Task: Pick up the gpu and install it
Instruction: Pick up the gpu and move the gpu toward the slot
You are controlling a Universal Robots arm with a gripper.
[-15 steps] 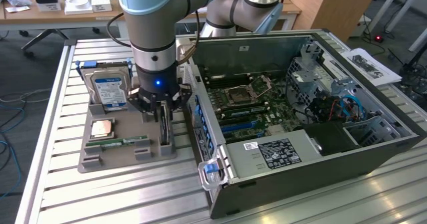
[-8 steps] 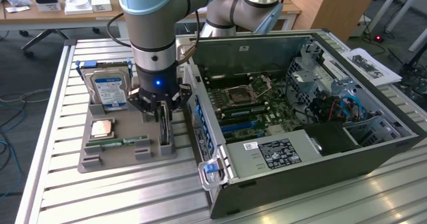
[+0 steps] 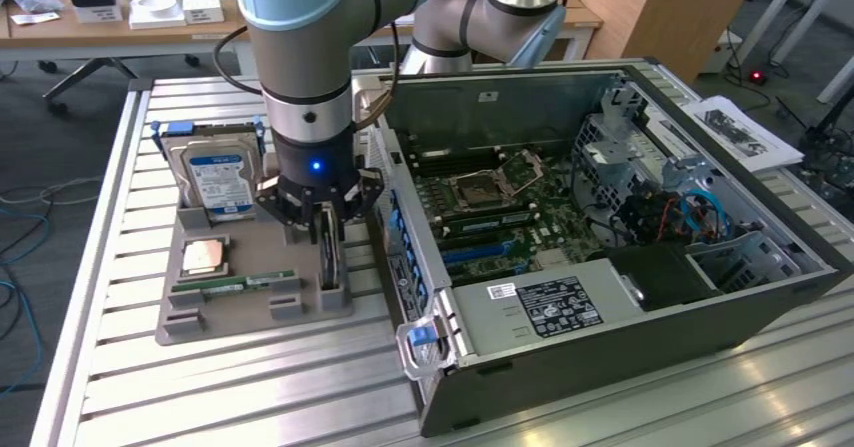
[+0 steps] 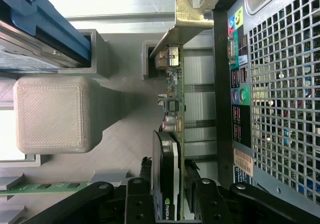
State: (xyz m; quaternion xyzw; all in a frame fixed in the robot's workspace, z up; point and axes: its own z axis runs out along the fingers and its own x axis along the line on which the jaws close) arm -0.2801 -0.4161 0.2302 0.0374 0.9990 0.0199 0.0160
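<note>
The gpu (image 3: 330, 257) stands on its edge in a slot of the grey holder tray (image 3: 234, 319), right beside the open computer case (image 3: 747, 297). My gripper (image 3: 320, 229) has come down over it from above. In the wrist view the gpu (image 4: 172, 109) is a thin green-edged board with a black cooler and a gold-coloured end bracket. My gripper (image 4: 167, 184) straddles the cooler end, and its dark fingers (image 4: 146, 184) press against both faces of the card. The card still sits in its slot.
In the tray are a silver hard drive with a blue label (image 3: 218, 177), a square processor (image 3: 204, 257) and a green memory stick (image 3: 234, 283). The case's rear panel (image 4: 270, 84) is very close to the card. The motherboard (image 3: 494, 217) lies exposed inside the case.
</note>
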